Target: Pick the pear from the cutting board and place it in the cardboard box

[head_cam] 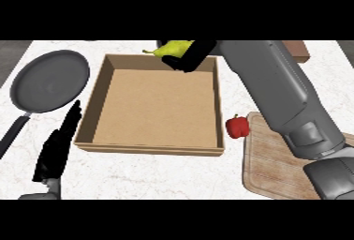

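Observation:
A yellow-green pear [170, 48] is held above the far rim of the cardboard box [97, 101], with my right hand [191, 57] curled round it; the fingers hide part of the fruit. The right forearm stretches from the lower right across the wooden cutting board [269, 161], covering much of it. The box is open-topped and shows only its bare brown floor. My left hand [56, 150] rests at the lower left with straight fingers pointing up, just left of the box's near corner.
A dark frying pan [50, 80] lies left of the box, its handle running toward the lower left. A small red bell pepper [237, 126] sits between the box and the cutting board. A brown object [298, 50] shows at the far right edge.

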